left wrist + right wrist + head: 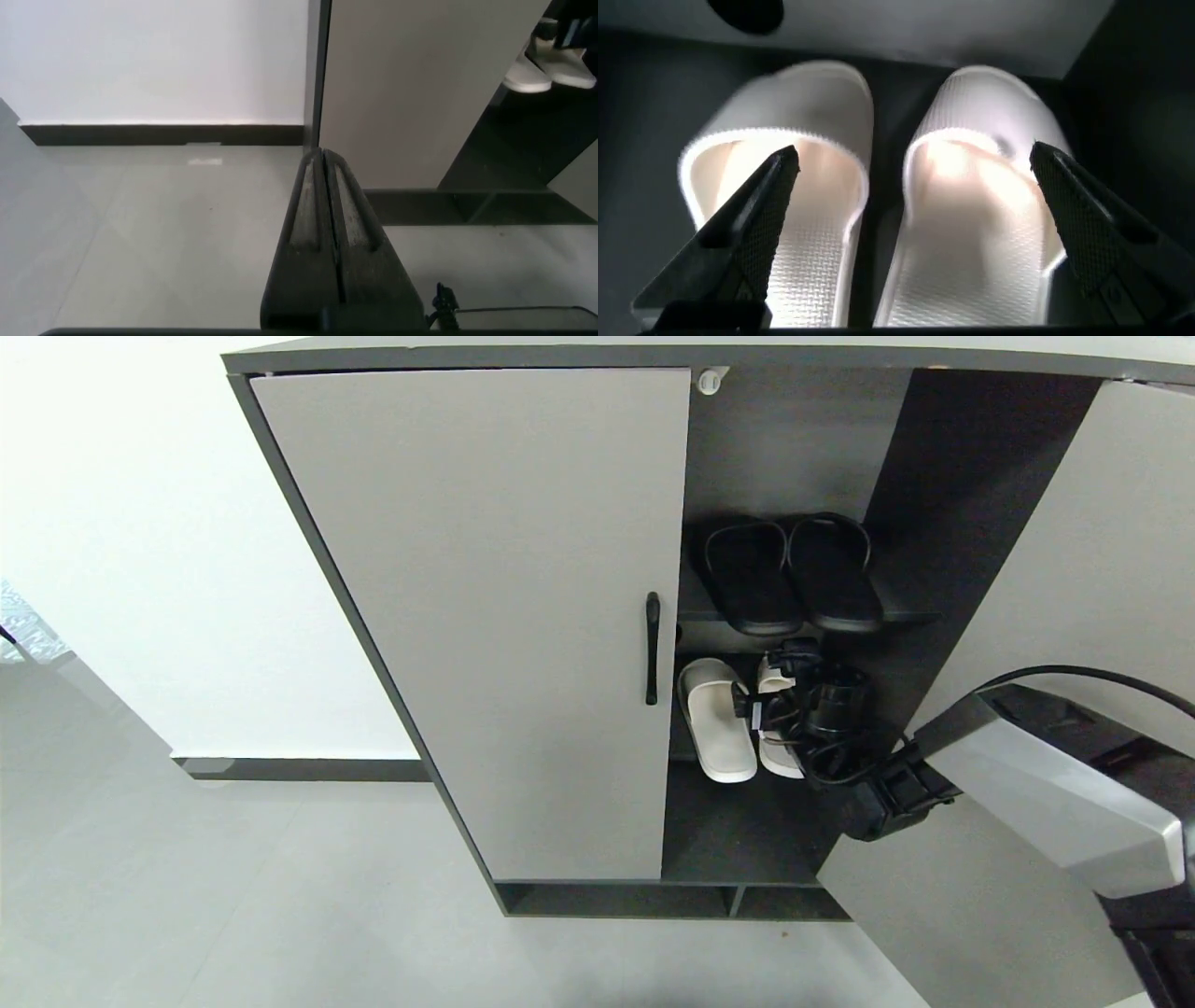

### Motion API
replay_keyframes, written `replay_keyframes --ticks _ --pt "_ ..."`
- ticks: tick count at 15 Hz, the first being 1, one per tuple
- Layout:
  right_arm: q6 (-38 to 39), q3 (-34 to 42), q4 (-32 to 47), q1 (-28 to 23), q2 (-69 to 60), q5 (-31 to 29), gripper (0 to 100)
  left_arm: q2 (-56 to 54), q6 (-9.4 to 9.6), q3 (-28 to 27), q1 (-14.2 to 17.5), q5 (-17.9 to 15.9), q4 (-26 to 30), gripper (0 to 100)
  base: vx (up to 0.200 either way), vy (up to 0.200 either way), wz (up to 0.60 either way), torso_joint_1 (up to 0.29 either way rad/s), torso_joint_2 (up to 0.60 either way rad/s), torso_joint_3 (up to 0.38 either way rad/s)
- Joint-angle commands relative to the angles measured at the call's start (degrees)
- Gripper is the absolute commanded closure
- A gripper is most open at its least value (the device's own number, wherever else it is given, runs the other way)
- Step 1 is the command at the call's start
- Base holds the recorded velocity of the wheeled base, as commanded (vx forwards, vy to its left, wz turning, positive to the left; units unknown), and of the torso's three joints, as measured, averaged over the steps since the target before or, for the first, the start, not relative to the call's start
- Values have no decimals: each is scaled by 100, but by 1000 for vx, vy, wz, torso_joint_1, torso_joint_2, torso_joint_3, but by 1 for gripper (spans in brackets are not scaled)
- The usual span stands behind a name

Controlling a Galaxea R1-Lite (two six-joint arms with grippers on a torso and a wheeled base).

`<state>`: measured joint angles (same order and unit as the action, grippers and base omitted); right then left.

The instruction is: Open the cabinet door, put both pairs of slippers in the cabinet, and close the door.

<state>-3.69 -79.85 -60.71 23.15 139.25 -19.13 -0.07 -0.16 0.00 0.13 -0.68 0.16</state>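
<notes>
white slippers (717, 721), seemingly under pincer (913, 159)

1. I see the cabinet (971, 476), light grey outside and dark grey inside, standing with its left door (467, 616) shut and its right door (1111, 569) swung wide open.
2. The black slippers (792, 574) sit side by side on the upper shelf (901, 614), toes toward the back.
3. The white slippers (717, 719) lie side by side on the level below, toes toward the back. The right one is partly hidden from my head camera.
</notes>
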Motion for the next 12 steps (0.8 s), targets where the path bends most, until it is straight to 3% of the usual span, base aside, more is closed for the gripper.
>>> replay_keyframes --ticks 1,3,5,9,10,12 --pt "9 716 -301 137 -636 23 0 7 -2 0 4 -2 2 100 0 0 0 0 0 0" --pt "9 1630 -591 304 -1269 252 0 7 -2 0 4 -2 -7 100 0 0 0 0 0 0" --pt "290 2957 -1022 559 -2306 630 0 7 -2 0 4 -2 2 100 -200 0 0 0 7 7" --pt "677 4434 -1057 972 -4161 1007 0 7 -2 0 4 -2 2 100 -200 0 0 4 4 1" --pt "677 4689 -1004 1148 -4609 1016 100 7 -2 0 4 -2 2 100 -200 0 0 -2 2 2" --pt "668 4935 -785 1499 -5242 1007 100 7 -2 0 4 -2 2 100 -200 0 0 -2 2 5"
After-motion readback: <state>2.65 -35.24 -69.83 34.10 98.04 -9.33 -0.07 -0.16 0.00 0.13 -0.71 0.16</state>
